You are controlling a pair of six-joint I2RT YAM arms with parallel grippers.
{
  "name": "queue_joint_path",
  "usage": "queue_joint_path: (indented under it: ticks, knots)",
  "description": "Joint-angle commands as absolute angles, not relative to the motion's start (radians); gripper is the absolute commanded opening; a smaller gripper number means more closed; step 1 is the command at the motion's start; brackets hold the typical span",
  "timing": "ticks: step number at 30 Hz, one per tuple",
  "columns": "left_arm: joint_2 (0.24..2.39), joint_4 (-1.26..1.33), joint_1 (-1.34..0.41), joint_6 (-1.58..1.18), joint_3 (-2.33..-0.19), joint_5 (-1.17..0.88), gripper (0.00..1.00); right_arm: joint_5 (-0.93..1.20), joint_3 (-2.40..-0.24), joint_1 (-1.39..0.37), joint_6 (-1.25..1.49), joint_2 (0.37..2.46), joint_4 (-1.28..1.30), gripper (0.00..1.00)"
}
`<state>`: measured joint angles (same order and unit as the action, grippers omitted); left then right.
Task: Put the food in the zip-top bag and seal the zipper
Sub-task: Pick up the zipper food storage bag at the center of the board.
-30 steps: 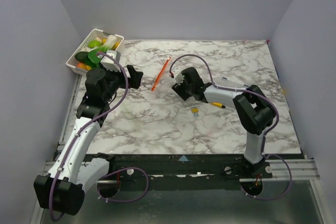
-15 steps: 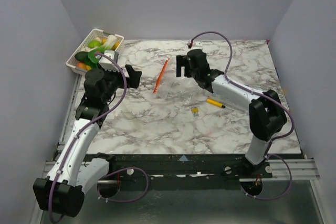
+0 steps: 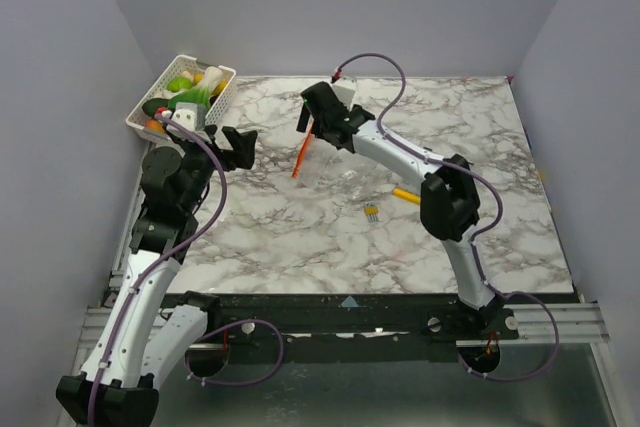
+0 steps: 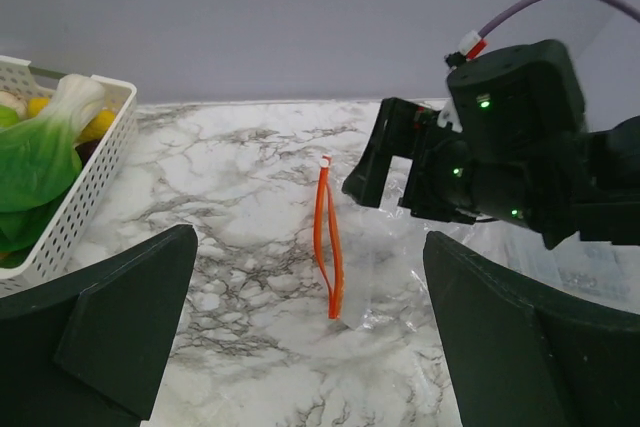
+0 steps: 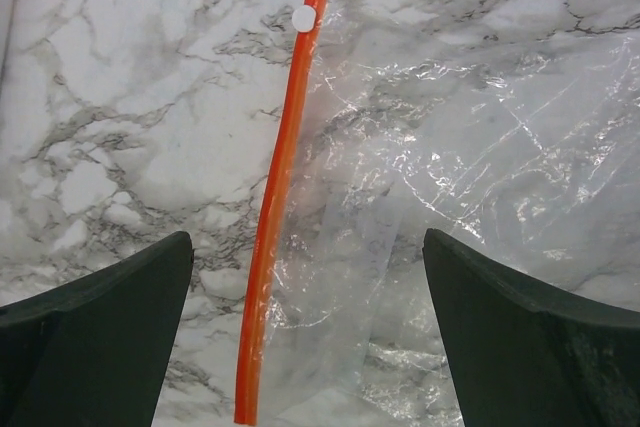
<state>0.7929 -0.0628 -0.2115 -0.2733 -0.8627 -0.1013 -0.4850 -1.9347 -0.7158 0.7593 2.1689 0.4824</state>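
The clear zip-top bag (image 3: 335, 164) lies flat on the marble table, its orange-red zipper (image 3: 304, 147) along its left edge. In the left wrist view the zipper (image 4: 327, 247) shows two strands slightly apart. The food (image 3: 182, 95) lies in the white basket at the far left corner; green and yellow pieces (image 4: 38, 152) show. My right gripper (image 3: 313, 113) is open and empty, above the far end of the zipper (image 5: 274, 227) and the bag (image 5: 470, 177). My left gripper (image 3: 239, 144) is open and empty, left of the bag and facing it.
The white lattice basket (image 3: 218, 99) stands at the table's far left corner, close to my left arm. A yellow marker pen (image 3: 406, 194) and a small yellow-grey object (image 3: 371, 211) lie right of the bag. Grey walls close in the back and sides.
My right arm has swung from the table's middle toward the far left and now hangs over the zipper's far end. My left arm has drawn back a little to the left.
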Motion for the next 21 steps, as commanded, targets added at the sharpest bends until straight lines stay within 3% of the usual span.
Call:
queue_joint_path:
  ticks: [1,6,19,21]
  knots:
    - [0.761,-0.058,-0.213,-0.268,-0.853,-0.064,0.99,-0.621,-2.117,-0.747,0.704,2.316,0.648,1.00]
    - [0.767,-0.055,-0.214,-0.273,-0.853,-0.077,0.99,-0.752,-2.358,-0.782,0.580,2.496,0.769,1.00]
    - [0.773,-0.055,-0.213,-0.276,-0.853,-0.087,0.99,-0.852,-2.356,-0.828,0.317,2.580,0.606,0.97]
    - [0.776,-0.055,-0.213,-0.276,-0.853,-0.087,0.99,-0.855,-2.358,-0.829,0.311,2.586,0.604,0.92]
